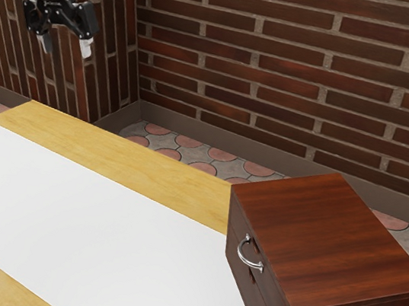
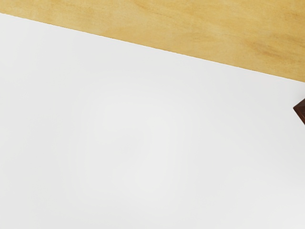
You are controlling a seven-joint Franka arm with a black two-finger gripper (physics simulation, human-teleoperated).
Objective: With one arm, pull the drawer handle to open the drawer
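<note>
A dark wooden drawer box [image 1: 328, 256] stands on the table at the exterior view's lower right. Its drawer front faces the view's left and carries a curved metal handle [image 1: 249, 253]. The drawer sits flush with the box, shut. My gripper [image 1: 65, 45] hangs high in the exterior view's upper left, far above the table and well away from the handle. Its two fingers [image 1: 86, 48] stand apart with nothing between them, so it is open. In the wrist view, a corner of the box [image 2: 300, 110] peeks in beside the white mat.
A white mat [image 1: 77, 234] covers the middle of the light wooden table [image 1: 119, 157]; it shows in the wrist view too [image 2: 143, 143]. Brick walls [image 1: 294, 66] stand behind the table, with a tiled floor [image 1: 190, 147] below them.
</note>
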